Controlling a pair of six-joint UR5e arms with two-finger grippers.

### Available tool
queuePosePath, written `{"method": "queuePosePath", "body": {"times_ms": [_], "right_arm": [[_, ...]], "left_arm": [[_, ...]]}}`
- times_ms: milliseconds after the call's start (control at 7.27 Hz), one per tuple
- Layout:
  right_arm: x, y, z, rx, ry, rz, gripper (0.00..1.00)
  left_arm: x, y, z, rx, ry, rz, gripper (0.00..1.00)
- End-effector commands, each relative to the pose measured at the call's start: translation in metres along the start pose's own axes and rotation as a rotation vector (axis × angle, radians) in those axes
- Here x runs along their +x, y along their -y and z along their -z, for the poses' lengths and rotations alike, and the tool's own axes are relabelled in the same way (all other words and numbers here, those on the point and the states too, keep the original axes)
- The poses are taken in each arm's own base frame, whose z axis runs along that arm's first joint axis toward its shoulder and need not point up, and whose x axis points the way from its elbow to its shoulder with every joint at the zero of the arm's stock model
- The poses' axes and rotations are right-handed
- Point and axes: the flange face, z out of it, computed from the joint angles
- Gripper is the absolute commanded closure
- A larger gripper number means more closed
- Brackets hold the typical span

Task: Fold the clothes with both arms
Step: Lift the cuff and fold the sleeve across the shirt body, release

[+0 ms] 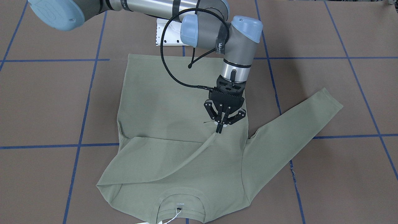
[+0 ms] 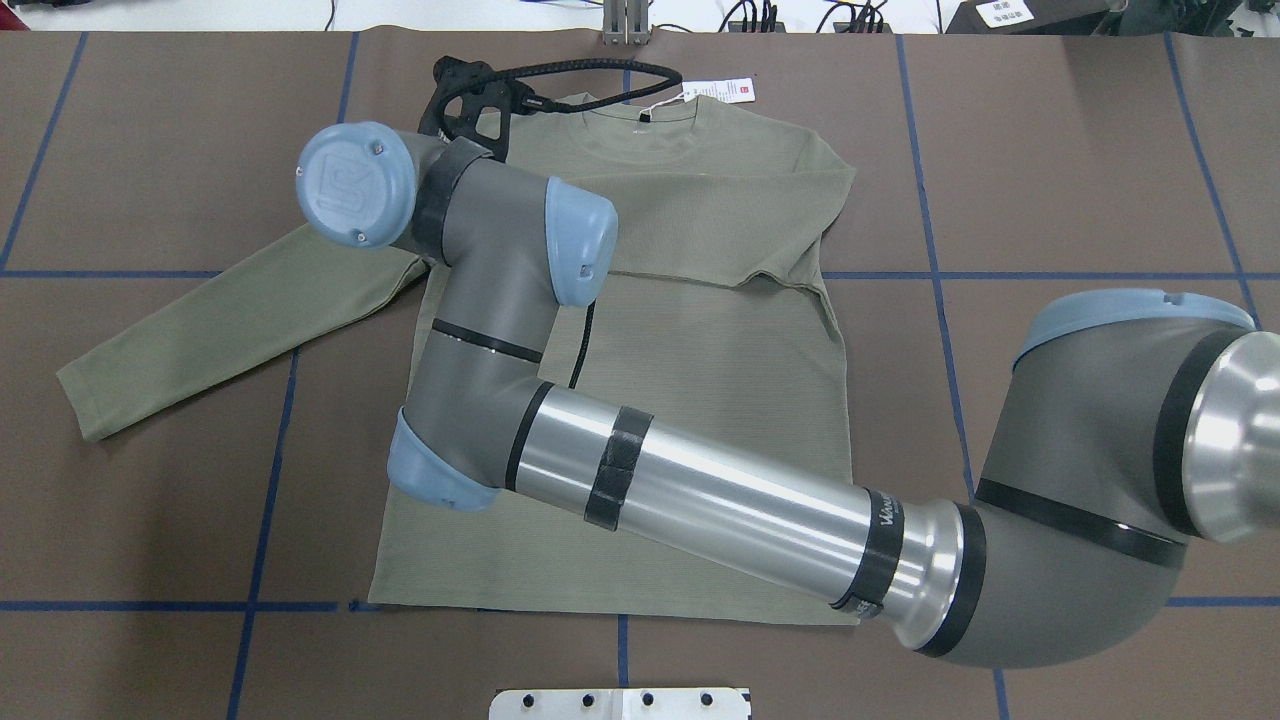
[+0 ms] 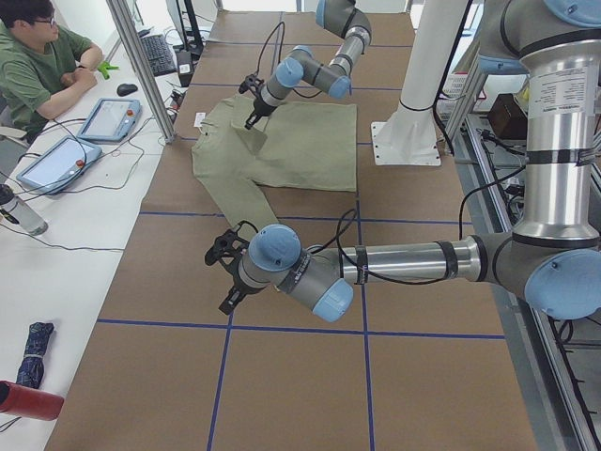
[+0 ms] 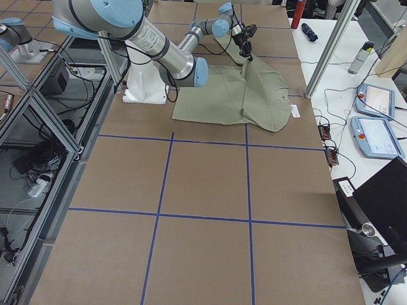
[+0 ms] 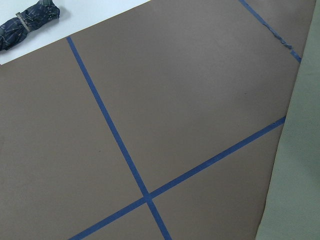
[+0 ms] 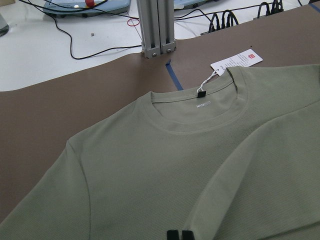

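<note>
The brown table [image 1: 46, 102] carries the green shirt [image 1: 161, 102] flat, collar away from me and hem towards my base. My right arm [image 2: 700, 490] reaches across above the shirt's body. My right gripper [image 1: 219, 128] is pinched closed on the cuff end of the sleeve [image 1: 161, 155] from my right side, which is folded over the chest.

The fabric near my fingers rises in a narrow, twisted ridge. If I let go like this, I expect the sleeve to settle crooked. If I pull further, the thin pinch may slip or drag the layer beneath into wrinkles. My elbow is raised well clear of the cloth.

The other sleeve [image 1: 295, 133] lies stretched out to my left, unfolded. My left arm [image 3: 404, 263] waits over bare table near its end. My left gripper [image 3: 223, 277] is wide open.

My own right forearm would block the left arm from the hem, I judge. The paper tag [image 2: 722, 90] trails off the collar [image 6: 195, 107], near a metal post [image 6: 157, 25].
</note>
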Motion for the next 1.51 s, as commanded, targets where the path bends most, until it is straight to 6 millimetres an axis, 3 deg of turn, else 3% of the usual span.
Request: {"method": "queuePosePath", "body": {"times_ms": [0, 138, 275, 550, 688, 825, 962, 1100, 1238, 1375], "right_arm": [[-0.018, -0.006, 0.019, 0.016, 0.061, -0.034, 0.92], [-0.025, -0.002, 0.007, 0.060, 0.114, -0.074, 0.29], [-0.028, 0.009, 0.001, 0.073, 0.111, -0.087, 0.10], [-0.035, 0.035, 0.011, 0.068, 0.124, -0.117, 0.05], [-0.032, 0.055, 0.007, 0.029, 0.117, -0.135, 0.02], [-0.024, 0.073, -0.001, -0.037, 0.097, -0.143, 0.01], [-0.007, 0.104, -0.012, -0.140, 0.047, -0.108, 0.00], [0.026, 0.135, -0.003, -0.218, 0.026, -0.004, 0.00], [0.078, 0.172, 0.008, -0.269, 0.034, 0.098, 0.00], [0.149, 0.214, 0.008, -0.312, 0.060, 0.182, 0.00]], "left_arm": [[0.000, 0.000, 0.000, -0.001, 0.000, 0.000, 0.00], [0.000, 0.000, 0.000, -0.001, 0.000, 0.000, 0.00], [0.000, 0.000, 0.000, -0.001, 0.000, 0.000, 0.00], [0.000, 0.000, 0.000, 0.000, 0.000, -0.001, 0.00], [0.006, 0.017, 0.006, 0.023, 0.003, -0.021, 0.00], [0.018, 0.055, 0.017, 0.069, 0.003, 0.007, 0.00], [0.022, 0.079, 0.021, 0.120, 0.018, 0.028, 0.00], [0.014, 0.060, 0.015, 0.177, 0.028, -0.031, 0.00], [0.023, 0.015, 0.019, 0.259, 0.011, -0.117, 0.00], [0.030, 0.002, 0.023, 0.292, -0.003, -0.072, 0.00]]}}
